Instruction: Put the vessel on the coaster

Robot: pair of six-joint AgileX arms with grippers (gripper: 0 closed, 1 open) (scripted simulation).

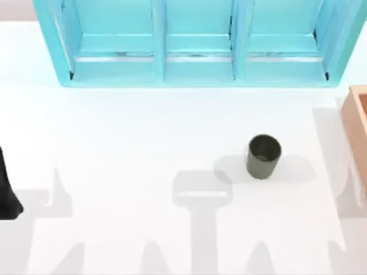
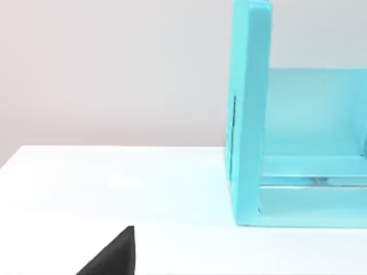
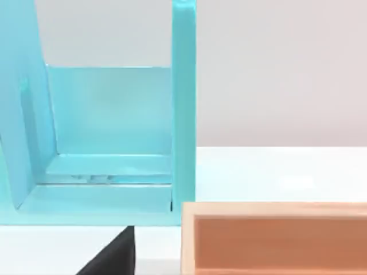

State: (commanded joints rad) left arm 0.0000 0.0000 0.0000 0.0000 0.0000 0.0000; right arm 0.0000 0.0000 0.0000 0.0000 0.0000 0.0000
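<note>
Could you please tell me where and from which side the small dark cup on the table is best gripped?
The cup stands upright, open end up, with no handle, on the table. I would probably come straight down from above and close a claw across its round wall just below the rim. The right arm seems the natural choice, since the cup sits right of centre.

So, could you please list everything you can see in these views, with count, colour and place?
vessel: one, dark olive-grey, upright on the table, right of centre.
shelf unit: one, turquoise, three compartments, along the table's far edge.
box: one, tan wooden, at the table's right edge.
table: one, white.
left arm: one, black, at the table's left edge.
</note>
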